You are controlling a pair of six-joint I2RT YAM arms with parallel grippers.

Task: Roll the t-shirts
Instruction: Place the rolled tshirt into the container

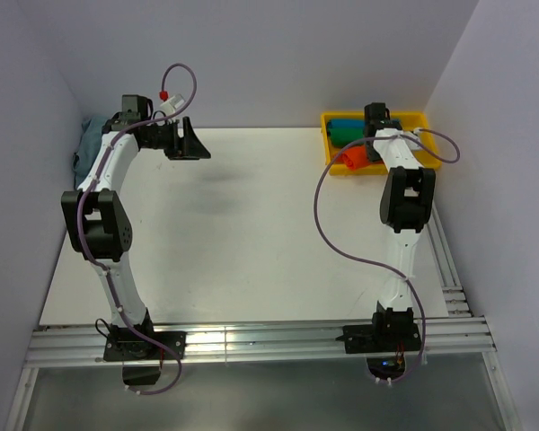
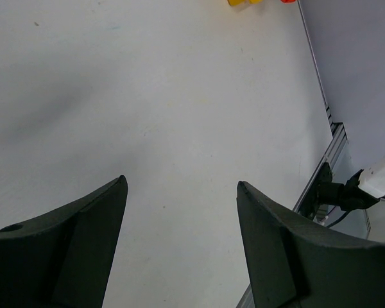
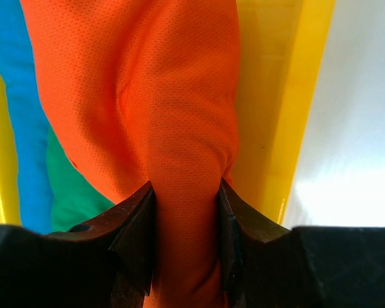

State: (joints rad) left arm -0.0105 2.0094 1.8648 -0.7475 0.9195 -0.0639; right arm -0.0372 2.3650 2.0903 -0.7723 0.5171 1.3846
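White table [image 2: 147,96] lies under spread left fingers [image 2: 64,250]; right fingers [image 3: 138,237] pinch orange t-shirt [image 3: 160,96] in yellow bin [image 3: 308,96].

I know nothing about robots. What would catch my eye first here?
The bright orange t-shirt stands out, pinched in the right tool inside the yellow bin at the table's far right corner, with a blue t-shirt and a green t-shirt beside it. Next comes the left tool, wide open and holding nothing over the white table at the far left.
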